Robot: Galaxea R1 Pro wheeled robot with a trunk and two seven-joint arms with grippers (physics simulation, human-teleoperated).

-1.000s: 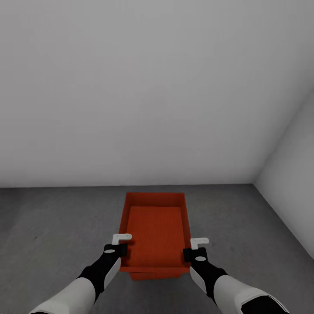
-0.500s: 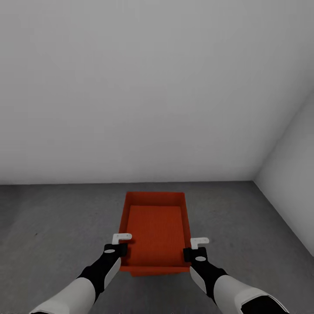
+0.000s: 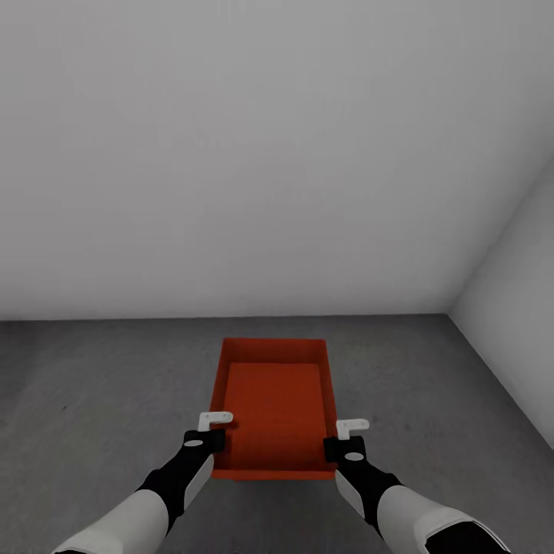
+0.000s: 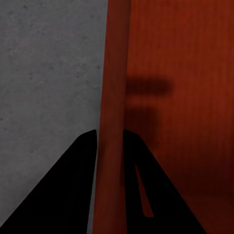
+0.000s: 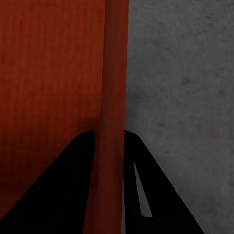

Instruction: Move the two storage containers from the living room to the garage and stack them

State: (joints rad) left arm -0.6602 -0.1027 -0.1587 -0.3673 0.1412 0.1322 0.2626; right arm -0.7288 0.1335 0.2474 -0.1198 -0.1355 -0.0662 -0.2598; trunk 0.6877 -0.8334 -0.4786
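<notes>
Your left pincer (image 3: 216, 428) pinching container (image 3: 273, 404) left wall, your right pincer (image 3: 348, 432) pinching its right wall, container over garage floor (image 3: 92, 400) near white wall (image 3: 231, 154), contact with floor unclear

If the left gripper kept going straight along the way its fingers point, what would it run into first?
The left gripper straddles the storage container's side wall, which already sits between its fingers. Pushing on, it would probably slide down that wall toward the grey floor beyond; depth is unclear.
</notes>
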